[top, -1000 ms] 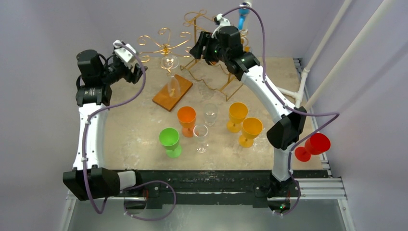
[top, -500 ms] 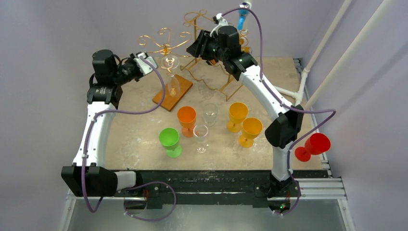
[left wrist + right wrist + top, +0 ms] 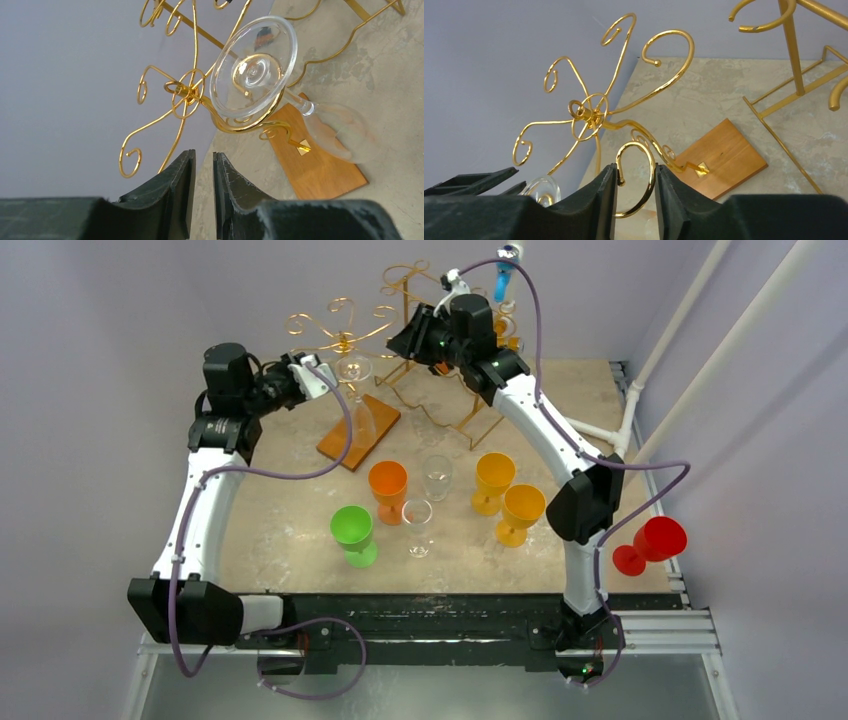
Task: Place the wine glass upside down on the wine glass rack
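Observation:
A clear wine glass [image 3: 360,418] hangs upside down from the gold wine glass rack [image 3: 340,328], its foot [image 3: 252,67] resting in a hook and its bowl [image 3: 340,131] over the rack's wooden base [image 3: 352,445]. My left gripper [image 3: 322,377] is just left of the foot. Its jaws [image 3: 204,156] stand a narrow gap apart with nothing between them. My right gripper [image 3: 406,341] reaches the rack from the right. Its pads [image 3: 635,172] press on both sides of an empty gold hook [image 3: 644,150].
A second gold frame rack [image 3: 455,405] stands behind, with a blue cable clip above it. Orange [image 3: 388,483], green [image 3: 352,528], two yellow [image 3: 494,476] and two clear glasses [image 3: 437,476] stand mid-table. A red glass [image 3: 652,542] sits by the right edge.
My left arm swung right toward the hanging glass's foot and its jaws narrowed. My right gripper edged left and closed round the rack's hook.

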Controlling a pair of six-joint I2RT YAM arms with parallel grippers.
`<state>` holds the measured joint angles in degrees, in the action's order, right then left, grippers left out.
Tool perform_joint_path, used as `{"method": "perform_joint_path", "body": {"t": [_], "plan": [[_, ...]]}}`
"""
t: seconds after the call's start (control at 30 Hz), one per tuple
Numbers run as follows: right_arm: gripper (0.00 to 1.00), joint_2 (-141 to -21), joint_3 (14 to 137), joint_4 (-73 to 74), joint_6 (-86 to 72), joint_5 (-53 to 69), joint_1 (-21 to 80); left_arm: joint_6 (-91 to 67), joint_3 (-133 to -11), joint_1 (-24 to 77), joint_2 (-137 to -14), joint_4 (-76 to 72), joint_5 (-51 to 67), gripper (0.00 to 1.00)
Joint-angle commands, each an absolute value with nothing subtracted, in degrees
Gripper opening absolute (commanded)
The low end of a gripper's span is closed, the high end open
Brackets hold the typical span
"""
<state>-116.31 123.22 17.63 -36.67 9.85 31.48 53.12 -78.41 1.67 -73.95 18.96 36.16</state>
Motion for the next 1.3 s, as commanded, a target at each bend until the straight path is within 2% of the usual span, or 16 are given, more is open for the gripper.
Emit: {"method": "perform_joint_path", "body": {"t": [0.0,0.1,0.17,0.27,0.53,0.83,1.07,1.17,1.27], "plan": [[0.31,-115.2,122.59,13.05,-38.04,10.66,30.87,55.77,-78.46,2.19,-74.09,18.43,34.84,0.21],[0.15,-114.81,120.84,11.58,-39.13,11.88,30.85,56.71,-78.14,2.38,-74.46,17.52,32.95,0.16],[0.07,-114.58,119.97,11.05,-39.72,12.67,30.85,56.3,-78.18,2.37,-74.95,16.04,31.36,0.11],[0.0,-113.52,117.9,9.96,-40.45,12.43,30.86,55.58,-78.88,2.37,-75.72,14.97,30.07,0.09],[0.03,-110.74,113.23,8.6,-41.65,12.55,31.65,56.26,-79.96,2.37,-77.49,15.69,27.02,0.07],[0.08,-110.56,117.96,12.45,-41.41,9.52,34.75,55.53,-79.97,2.39,-78.49,14.63,26.07,0.04],[0.08,-108.01,113.26,11.47,-44.94,4.9,36.3,53.97,-81.81,2.37,-80.99,13.32,24.96,0.03],[0.09,-108.75,114.08,12.82,-46.52,3.85,36.33,51.98,-83.94,2.37,-81.3,14.08,25.18,0.1],[0.09,-110.18,115.8,13.9,-46.87,4.41,36.21,50.89,-87.23,2.37,-81.15,17.32,25.49,0.29]]}}
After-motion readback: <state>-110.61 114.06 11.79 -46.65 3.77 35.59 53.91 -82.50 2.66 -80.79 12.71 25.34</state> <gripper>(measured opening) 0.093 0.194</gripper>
